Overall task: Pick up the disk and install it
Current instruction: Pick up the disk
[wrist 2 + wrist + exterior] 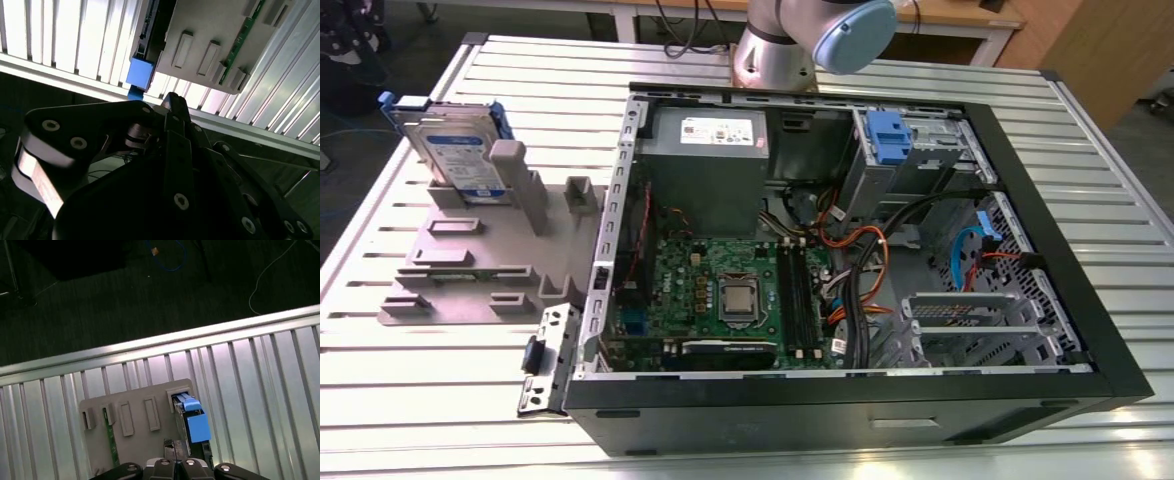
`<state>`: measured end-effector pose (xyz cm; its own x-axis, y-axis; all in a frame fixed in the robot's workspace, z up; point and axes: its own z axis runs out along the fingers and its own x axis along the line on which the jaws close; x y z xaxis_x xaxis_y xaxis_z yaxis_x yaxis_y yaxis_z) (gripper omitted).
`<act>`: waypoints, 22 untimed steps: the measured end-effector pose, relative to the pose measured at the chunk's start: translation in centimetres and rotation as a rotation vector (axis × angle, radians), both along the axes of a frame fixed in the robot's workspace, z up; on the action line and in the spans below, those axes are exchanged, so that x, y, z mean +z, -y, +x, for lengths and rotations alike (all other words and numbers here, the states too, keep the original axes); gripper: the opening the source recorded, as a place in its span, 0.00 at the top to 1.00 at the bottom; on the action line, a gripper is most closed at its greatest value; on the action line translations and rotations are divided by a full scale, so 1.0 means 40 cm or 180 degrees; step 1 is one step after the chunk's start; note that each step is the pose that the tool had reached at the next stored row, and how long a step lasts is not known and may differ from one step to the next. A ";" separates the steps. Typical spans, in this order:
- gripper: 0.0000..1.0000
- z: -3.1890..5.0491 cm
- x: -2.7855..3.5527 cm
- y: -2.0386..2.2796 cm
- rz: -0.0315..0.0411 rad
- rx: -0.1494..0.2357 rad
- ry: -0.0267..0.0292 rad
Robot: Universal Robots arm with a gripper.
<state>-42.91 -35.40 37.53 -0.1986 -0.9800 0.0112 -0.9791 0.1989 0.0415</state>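
The disk (pixel 459 152), a silver drive with a blue-and-white label in a blue carrier, stands upright in a slot at the far end of a grey holder (pixel 470 262), at the exterior view's left. In both wrist views the carrier's blue end (pixel 193 423) (pixel 140 73) shows, seen from above. My gripper (pixel 174 447) (pixel 172 102) hovers over the holder beside the disk, apart from it. Its black fingers meet at the tip, shut, with nothing between them.
An open black computer case (pixel 1041 250) lies on the slatted metal table (pixel 400 400), with motherboard, cables and a blue bracket (pixel 889 136) in the drive bay. The arm's base (pixel 787 45) stands behind the case. Dark floor lies past the table edge (pixel 150 347).
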 end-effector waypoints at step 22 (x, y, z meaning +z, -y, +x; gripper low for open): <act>0.89 0.000 -0.028 -0.021 -0.0007 0.0430 0.0105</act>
<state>-42.91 -34.57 36.40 -0.0652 -0.9978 0.0092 -0.9978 0.0653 0.0086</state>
